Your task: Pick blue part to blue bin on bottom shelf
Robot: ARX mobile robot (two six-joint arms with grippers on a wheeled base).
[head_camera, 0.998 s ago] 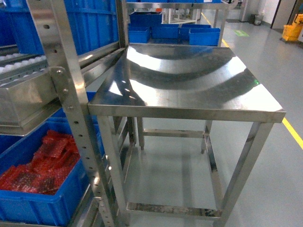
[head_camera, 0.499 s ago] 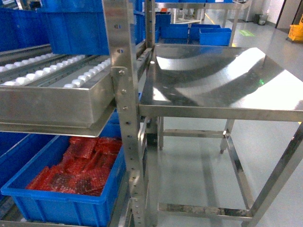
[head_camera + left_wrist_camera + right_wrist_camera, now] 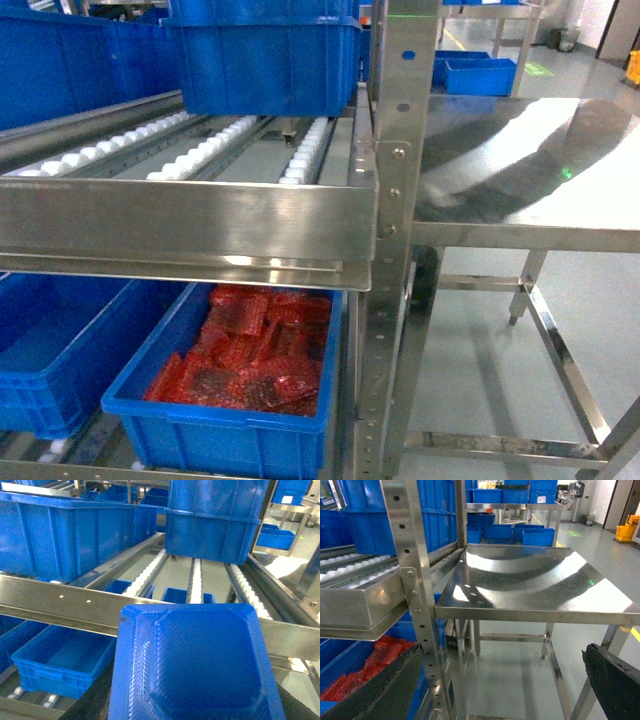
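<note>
Carriage seemed unfinished, since the left gripper clamped the moulded blue plastic part, with the empty blue bin lower-left (right gripper spread, empty).

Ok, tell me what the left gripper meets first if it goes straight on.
Likely the steel front rail, which crosses the view just beyond the blue part; how far off it lies is unclear.

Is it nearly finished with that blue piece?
About halfway, it seems. The blue part fills the left wrist camera's foreground, apparently picked up. It is not yet in the empty blue bin on the bottom shelf; lowering it there remains.
</note>
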